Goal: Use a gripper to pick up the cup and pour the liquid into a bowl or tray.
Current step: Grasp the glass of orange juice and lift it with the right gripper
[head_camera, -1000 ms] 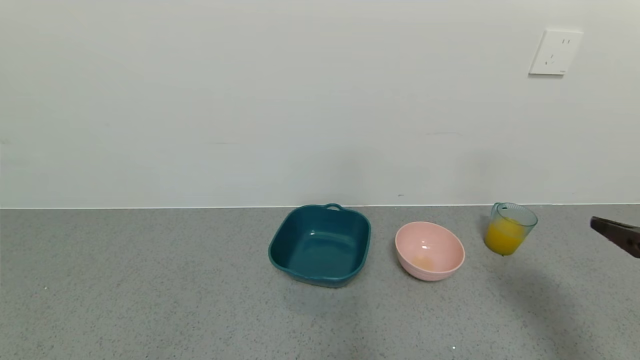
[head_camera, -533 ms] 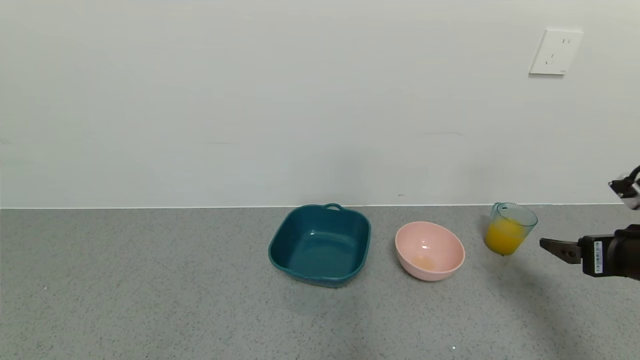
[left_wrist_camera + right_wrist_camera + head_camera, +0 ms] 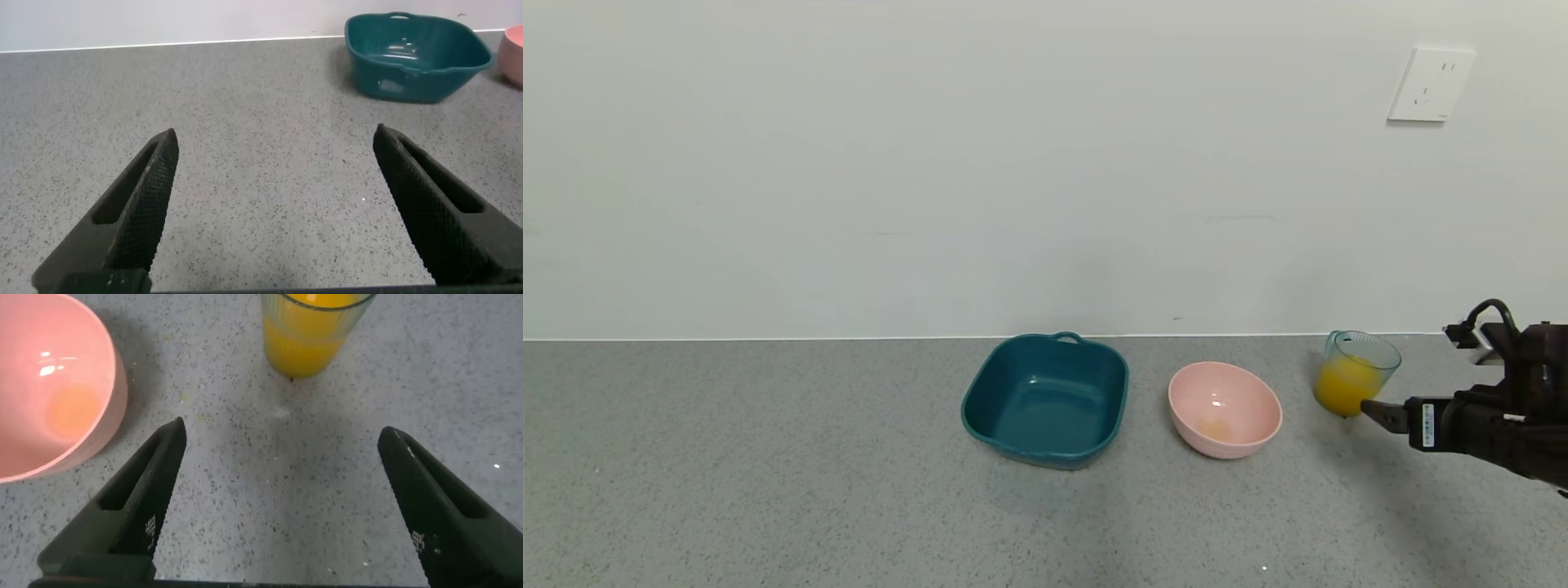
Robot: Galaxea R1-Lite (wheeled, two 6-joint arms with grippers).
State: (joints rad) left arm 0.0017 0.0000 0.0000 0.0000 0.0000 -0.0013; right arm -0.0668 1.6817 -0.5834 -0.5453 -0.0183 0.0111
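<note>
The translucent blue-green cup (image 3: 1356,372) stands upright at the right of the counter, about half full of orange liquid (image 3: 1344,387). The pale pink bowl (image 3: 1223,408) sits to its left, with a faint orange trace at its bottom. My right gripper (image 3: 1376,410) comes in from the right, just right of and in front of the cup, not touching it. In the right wrist view it (image 3: 282,437) is open and empty, with the cup (image 3: 310,331) ahead of the jaws and the bowl (image 3: 51,384) to one side. My left gripper (image 3: 274,139) is open over bare counter, out of the head view.
A dark teal square tray (image 3: 1045,398) sits left of the bowl and also shows in the left wrist view (image 3: 418,55). A white wall runs along the back of the grey speckled counter (image 3: 768,474), with a socket plate (image 3: 1429,85) at upper right.
My right gripper has come in from the right edge and moved left and lower, up to the cup. The cup, bowl and tray have not moved.
</note>
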